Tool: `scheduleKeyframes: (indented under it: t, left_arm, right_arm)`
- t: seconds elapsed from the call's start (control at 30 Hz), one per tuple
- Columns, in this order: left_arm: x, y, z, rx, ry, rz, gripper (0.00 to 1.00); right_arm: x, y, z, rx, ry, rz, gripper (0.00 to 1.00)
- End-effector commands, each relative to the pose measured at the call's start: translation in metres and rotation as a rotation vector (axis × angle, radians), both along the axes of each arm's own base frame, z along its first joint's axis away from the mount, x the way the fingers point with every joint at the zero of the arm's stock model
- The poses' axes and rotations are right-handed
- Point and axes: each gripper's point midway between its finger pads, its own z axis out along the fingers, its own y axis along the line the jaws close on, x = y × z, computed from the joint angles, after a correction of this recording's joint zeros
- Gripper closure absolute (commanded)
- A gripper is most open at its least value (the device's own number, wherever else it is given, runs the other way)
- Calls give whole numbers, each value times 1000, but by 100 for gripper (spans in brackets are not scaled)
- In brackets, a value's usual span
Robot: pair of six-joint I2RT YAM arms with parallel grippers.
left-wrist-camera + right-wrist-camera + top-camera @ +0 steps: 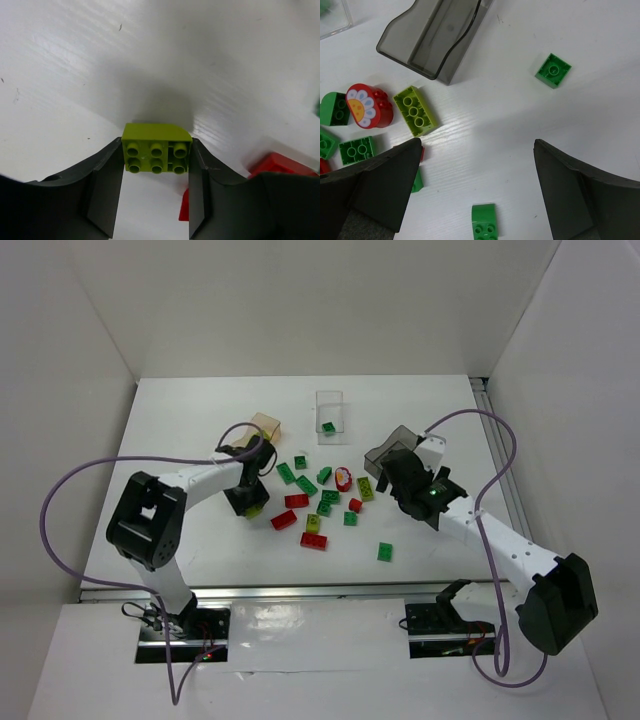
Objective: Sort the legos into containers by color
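Observation:
My left gripper (251,502) (156,167) is shut on a yellow-green brick (156,152), held between both fingers low over the table. Red bricks (278,163) lie just to its right. My right gripper (398,483) (476,150) is open and empty above bare table beside the smoky grey container (392,450) (435,35). A green curved brick (484,227) lies between its fingers, below them. Green, red and yellow-green bricks (306,485) lie scattered mid-table. The orange-tan container (266,427) and the clear container (330,412), holding one green brick (328,427), stand at the back.
A red flower piece (343,478) (367,106) lies beside a yellow-green brick (366,488) (415,111). Single green bricks lie at the front right (385,552) and right of the grey container (553,70). White walls enclose the table.

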Motion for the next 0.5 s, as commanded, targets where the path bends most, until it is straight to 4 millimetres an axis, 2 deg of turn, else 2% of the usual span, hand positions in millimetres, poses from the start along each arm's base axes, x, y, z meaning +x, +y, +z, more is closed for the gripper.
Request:
scheduleKeyframes:
  t: [0.0, 0.03, 0.13, 0.17, 0.23, 0.27, 0.3, 0.33, 0.37, 0.4, 0.43, 0.47]
  left_arm:
    - [30, 1, 47, 13, -141, -42, 58]
    - [47, 1, 64, 11, -194, -33, 58]
    - [72, 10, 81, 57, -239, -46, 58]
    - [91, 12, 89, 55, -264, -33, 58]
    - [110, 18, 95, 82, -284, -35, 58]
    - [126, 17, 109, 75, -318, -29, 58]
    - [136, 23, 111, 79, -324, -20, 58]
    - [146, 24, 100, 91, -304, -22, 58]
    - [154, 27, 101, 100, -306, -35, 58]
    - [169, 20, 112, 81, -340, -47, 57]
    - [179, 24, 112, 81, -348, -33, 57]
    - [185, 26, 99, 87, -316, -42, 57]
  right_arm:
    - [7, 3, 9, 4, -42, -2, 0]
    - [7, 3, 9, 4, -42, -2, 0]
    - [7, 2, 12, -1, -46, -8, 0]
    - [7, 2, 12, -2, -46, -8, 0]
    - [7, 2, 12, -2, -46, -8, 0]
    - [6, -1, 11, -13, -41, -14, 0]
    - [6, -1, 11, -13, -41, -14, 0]
    - [6, -1, 11, -13, -41, -14, 0]
    - [4, -2, 10, -19, -32, -14, 0]
    - [5, -3, 10, -26, -36, -21, 0]
    - [6, -2, 14, -21, -44, -21, 0]
    - [6, -2, 14, -13, -46, -27, 0]
